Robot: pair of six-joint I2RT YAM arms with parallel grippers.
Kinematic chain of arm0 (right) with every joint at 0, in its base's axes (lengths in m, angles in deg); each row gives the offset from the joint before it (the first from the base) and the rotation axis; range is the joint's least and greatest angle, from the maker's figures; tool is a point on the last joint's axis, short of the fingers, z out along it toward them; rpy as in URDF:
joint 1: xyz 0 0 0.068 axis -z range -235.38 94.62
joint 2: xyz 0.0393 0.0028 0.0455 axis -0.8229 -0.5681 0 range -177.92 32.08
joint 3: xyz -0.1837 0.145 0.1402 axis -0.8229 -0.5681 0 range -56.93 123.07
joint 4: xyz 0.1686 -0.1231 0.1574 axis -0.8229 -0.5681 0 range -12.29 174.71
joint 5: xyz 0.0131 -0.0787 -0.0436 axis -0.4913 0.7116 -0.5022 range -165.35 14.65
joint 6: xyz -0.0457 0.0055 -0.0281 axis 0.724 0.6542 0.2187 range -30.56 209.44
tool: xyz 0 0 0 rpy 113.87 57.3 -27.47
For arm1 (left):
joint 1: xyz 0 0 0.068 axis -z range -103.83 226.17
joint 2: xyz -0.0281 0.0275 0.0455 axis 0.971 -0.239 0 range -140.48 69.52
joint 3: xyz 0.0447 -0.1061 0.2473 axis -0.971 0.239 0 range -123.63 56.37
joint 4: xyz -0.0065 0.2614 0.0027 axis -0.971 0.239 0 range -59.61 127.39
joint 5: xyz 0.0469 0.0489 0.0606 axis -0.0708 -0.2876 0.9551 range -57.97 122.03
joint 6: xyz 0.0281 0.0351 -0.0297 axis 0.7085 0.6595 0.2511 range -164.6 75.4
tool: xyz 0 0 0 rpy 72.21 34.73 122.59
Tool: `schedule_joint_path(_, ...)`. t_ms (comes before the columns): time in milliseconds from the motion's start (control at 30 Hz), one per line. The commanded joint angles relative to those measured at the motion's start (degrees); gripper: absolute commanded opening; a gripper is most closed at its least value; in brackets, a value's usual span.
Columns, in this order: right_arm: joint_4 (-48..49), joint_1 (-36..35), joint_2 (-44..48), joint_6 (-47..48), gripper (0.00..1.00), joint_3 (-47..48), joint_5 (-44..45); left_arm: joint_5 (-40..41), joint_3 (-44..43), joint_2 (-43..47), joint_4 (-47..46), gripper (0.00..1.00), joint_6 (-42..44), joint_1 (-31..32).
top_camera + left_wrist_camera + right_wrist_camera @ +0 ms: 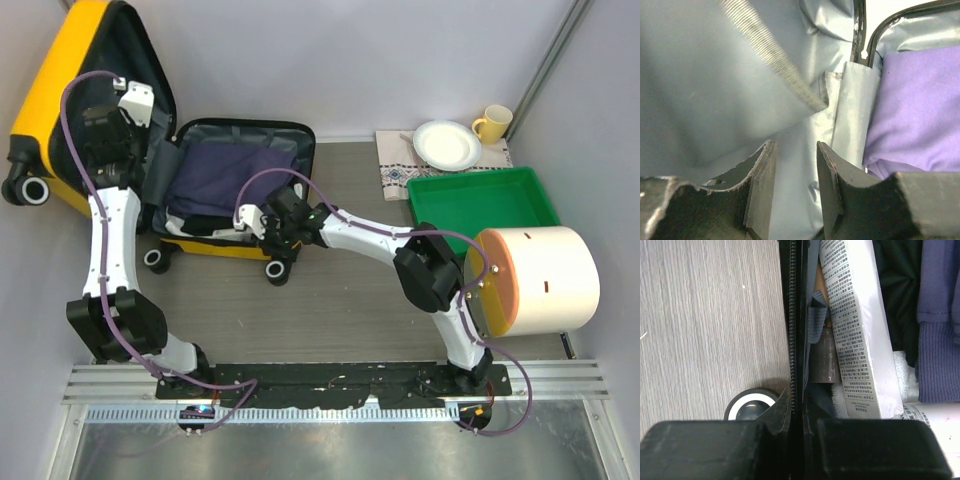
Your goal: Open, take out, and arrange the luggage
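Looking at the suitcase (60,90): it lies open on the counter (330,300), base flat, lid propped upright along the base's left side in the top view. A purple garment (235,170) fills most of the base.

Left hand (796,150) is up against the inside of the suitcase lid, jaws part-way apart. Grey lining (700,90) shows through the gap and a fold of it hangs beyond the fingertips. I can't tell whether it has any hold on that fabric.

Right hand (799,405) is at the suitcase's near rim, clamped tight on the black zipper trim (791,315), one finger outside the shell and one inside.

Just outside that rim, beside the hand, a wheel (751,402) sits on the counter. Just inside it there's a white box with small print (860,330), a grey strap (817,322) beside it, and a ribbed purple cuff further in.

Well off to the suitcase's right are a green tray (480,200), a cream cylinder with an orange end (545,280), a white plate (447,145) and a yellow mug (493,123). The plate sits on a patterned cloth (395,170).
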Motion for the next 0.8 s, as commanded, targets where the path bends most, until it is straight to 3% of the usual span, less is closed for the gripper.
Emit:
schedule_joint_path(0,-5.02,4.50,7.75,1.06,0.01,-3.54,2.75,-0.09,-3.52,-1.03,-0.64,0.41,-1.08,-0.38)
schedule_joint_path(200,-5.99,5.29,9.24,1.94,0.01,-4.51,0.13,-1.05,-3.79,-1.48,-0.64,0.42,-1.70,-0.56)
schedule_joint_path(300,-5.55,4.68,8.28,-0.08,0.01,-3.28,-1.38,-2.81,-3.61,-1.21,0.41,0.47,-2.49,-0.47)
schedule_joint_path(333,-5.38,4.42,8.02,-0.60,0.03,-2.67,-1.99,-4.73,-3.78,-1.12,1.02,0.53,-2.75,-0.47)
schedule_joint_path(400,-4.85,4.07,7.40,-2.45,0.37,-1.26,-2.52,-6.23,-4.05,-0.86,3.92,0.61,-2.93,-0.21)
schedule_joint_path(467,-4.50,4.24,7.83,-5.86,0.59,0.40,-2.97,-10.62,-4.57,-0.33,7.77,0.69,-1.88,0.49)
schedule_joint_path(533,-4.50,5.03,9.24,-8.15,0.72,1.02,-3.75,-15.17,-5.01,0.54,10.42,0.78,-1.70,1.11)
schedule_joint_path(633,-4.50,7.30,13.98,-14.22,0.73,-1.07,-3.59,-23.00,-6.86,1.07,19.45,0.82,-2.92,1.81)
schedule_joint_path(767,-3.71,11.96,22.32,-20.20,0.73,-7.57,-1.14,-26.80,-4.59,3.53,21.33,0.82,-4.33,5.58)
